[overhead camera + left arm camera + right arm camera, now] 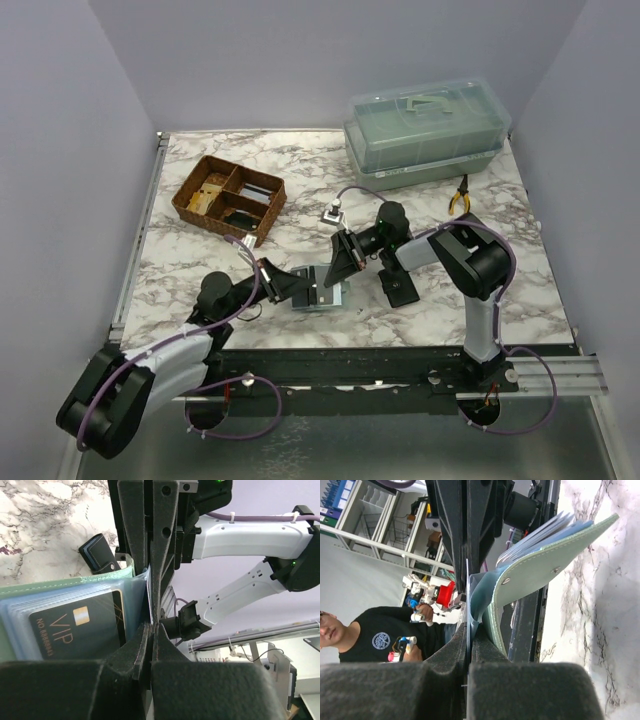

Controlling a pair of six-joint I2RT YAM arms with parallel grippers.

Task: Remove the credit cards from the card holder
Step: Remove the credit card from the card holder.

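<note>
The sage-green card holder [322,290] lies open between my grippers near the table's front. Its clear sleeves fan out in the left wrist view [60,592], and a dark card marked VIP [75,627] sits in the front sleeve. In the right wrist view its green cover [540,575] curves upward. My left gripper [151,626] [292,285] is shut on a sleeve edge of the holder. My right gripper [469,630] [340,262] is shut on a thin pale blue card edge [149,592] that stands upright between the two grippers. No tan-brown card shows.
A black snap wallet [398,288] lies right of the holder, also in the left wrist view [100,555]. A brown divided basket [230,200] stands back left and a clear lidded box [425,130] back right. Yellow-handled pliers [460,195] lie near the box.
</note>
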